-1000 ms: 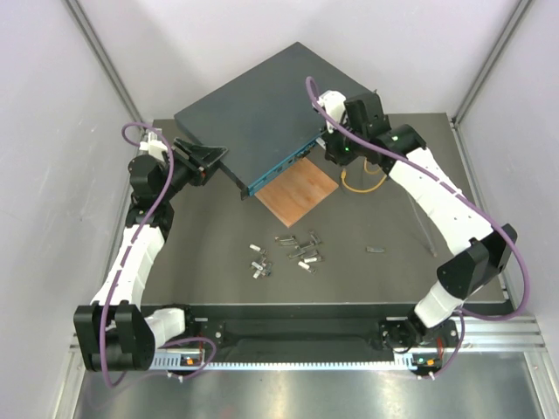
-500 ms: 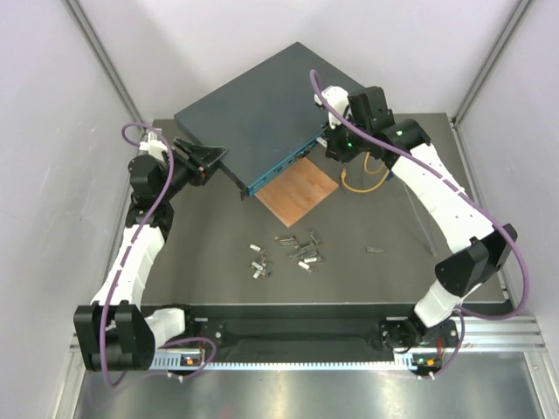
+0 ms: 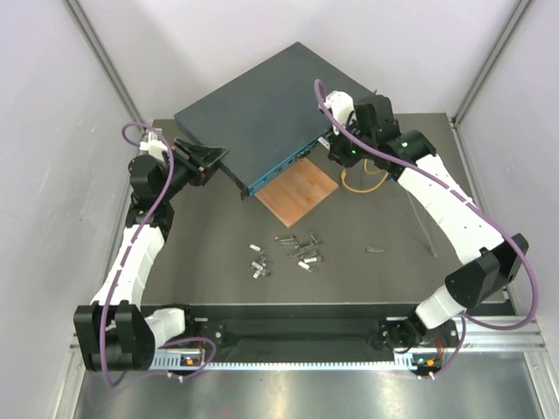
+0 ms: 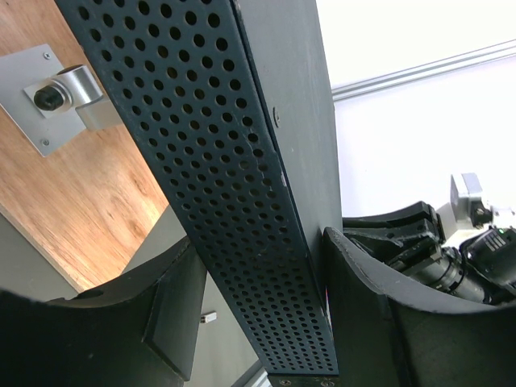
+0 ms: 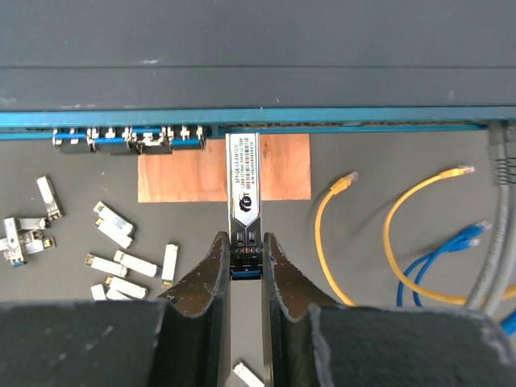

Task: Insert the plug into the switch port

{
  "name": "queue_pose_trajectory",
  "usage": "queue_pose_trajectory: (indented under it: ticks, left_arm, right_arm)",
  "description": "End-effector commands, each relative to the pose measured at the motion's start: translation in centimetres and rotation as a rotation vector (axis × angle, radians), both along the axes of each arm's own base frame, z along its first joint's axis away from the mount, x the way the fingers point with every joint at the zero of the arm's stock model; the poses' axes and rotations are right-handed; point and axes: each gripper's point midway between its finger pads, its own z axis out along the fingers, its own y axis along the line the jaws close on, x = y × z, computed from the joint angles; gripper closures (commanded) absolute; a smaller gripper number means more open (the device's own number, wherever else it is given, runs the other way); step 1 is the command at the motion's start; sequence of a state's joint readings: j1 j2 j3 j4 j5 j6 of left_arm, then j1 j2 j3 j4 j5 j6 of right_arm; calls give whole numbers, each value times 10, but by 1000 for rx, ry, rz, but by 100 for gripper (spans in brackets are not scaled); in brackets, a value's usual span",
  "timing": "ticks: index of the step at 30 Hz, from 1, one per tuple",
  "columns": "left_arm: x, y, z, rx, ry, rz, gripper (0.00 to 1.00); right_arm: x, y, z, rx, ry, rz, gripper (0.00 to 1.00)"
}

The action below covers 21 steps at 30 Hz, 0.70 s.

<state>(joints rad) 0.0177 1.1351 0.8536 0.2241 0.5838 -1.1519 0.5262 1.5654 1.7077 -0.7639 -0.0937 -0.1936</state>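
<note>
Plug [image 5: 244, 193]: pinched in right fingers [image 5: 205, 278], tip at switch [image 5: 242, 56] port, not seated. Left fingers [image 4: 169, 310] clamp switch edge.

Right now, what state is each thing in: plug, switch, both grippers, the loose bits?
plug: clamped in the right gripper, tip at the switch's front face, most of it outside
switch: held up off the table, gripped at one end
right gripper: shut on the plug
left gripper: shut on the switch
spare plugs: lying loose
yellow cables: unplugged, lying loose
</note>
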Motion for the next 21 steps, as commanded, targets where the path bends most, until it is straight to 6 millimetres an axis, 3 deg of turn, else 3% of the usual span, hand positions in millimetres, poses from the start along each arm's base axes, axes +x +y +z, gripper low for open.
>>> queue_pose_trajectory:
  ticks: [1, 9, 21]
  left_arm:
    - [1, -6, 6, 46, -71, -29, 100]
    - [2, -5, 6, 50, -75, -25, 100]
    - [2, -4, 4, 55, -72, -21, 100]
  right_arm:
    - [3, -8, 41, 45, -147, -14, 100]
    - [8, -3, 22, 10, -74, -4, 100]
    - [15, 3, 17, -3, -29, 0, 100]
